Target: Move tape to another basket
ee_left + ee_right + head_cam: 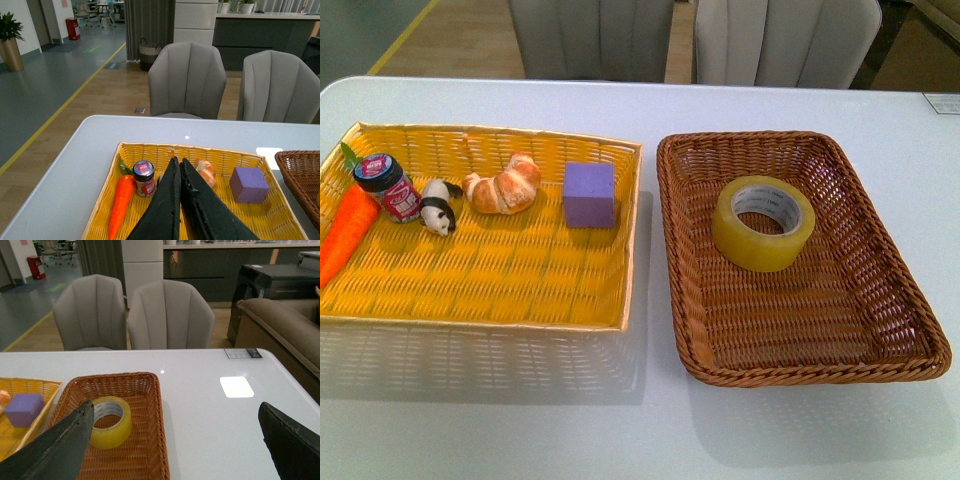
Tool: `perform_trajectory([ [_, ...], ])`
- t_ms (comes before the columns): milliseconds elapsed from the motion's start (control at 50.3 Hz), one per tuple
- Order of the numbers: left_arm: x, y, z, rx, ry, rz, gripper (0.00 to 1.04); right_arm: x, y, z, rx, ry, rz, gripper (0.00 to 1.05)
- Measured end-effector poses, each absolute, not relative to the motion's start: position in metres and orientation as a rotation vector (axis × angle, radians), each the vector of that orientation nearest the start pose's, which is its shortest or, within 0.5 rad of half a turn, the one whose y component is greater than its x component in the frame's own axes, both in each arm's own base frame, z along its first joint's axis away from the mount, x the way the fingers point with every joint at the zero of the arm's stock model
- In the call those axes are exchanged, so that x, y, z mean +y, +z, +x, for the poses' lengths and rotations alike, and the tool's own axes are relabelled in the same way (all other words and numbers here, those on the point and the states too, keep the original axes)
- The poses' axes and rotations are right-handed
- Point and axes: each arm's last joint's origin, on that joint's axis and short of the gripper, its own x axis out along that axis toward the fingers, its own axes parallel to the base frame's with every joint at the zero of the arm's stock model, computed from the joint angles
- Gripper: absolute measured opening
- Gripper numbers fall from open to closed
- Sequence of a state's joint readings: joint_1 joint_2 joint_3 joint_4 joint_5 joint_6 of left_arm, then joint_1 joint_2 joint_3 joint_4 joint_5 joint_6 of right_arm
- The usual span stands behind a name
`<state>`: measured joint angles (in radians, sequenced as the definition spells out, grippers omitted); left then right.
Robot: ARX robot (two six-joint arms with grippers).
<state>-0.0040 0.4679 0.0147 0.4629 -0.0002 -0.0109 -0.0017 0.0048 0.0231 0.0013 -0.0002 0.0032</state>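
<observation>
While the left gripper (179,167), pressed together, hides part of the yellow basket (632,215), one tape (764,222) lies in one brown basket (672,250) toward the tabletop's (650,110) right edge; right gripper (175,440) spread.

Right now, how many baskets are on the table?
2: the yellow basket on the left with the small items, and the brown basket on the right holding the tape. None looks hidden.
</observation>
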Motion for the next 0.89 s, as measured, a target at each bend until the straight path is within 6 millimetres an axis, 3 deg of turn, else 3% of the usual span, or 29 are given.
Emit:
perform_trajectory([
  [894, 0.000, 0.166, 0.100, 0.018, -0.004, -0.010, 0.02, 0.000, 0.171, 0.097, -0.020, -0.002, 0.003, 0.96],
])
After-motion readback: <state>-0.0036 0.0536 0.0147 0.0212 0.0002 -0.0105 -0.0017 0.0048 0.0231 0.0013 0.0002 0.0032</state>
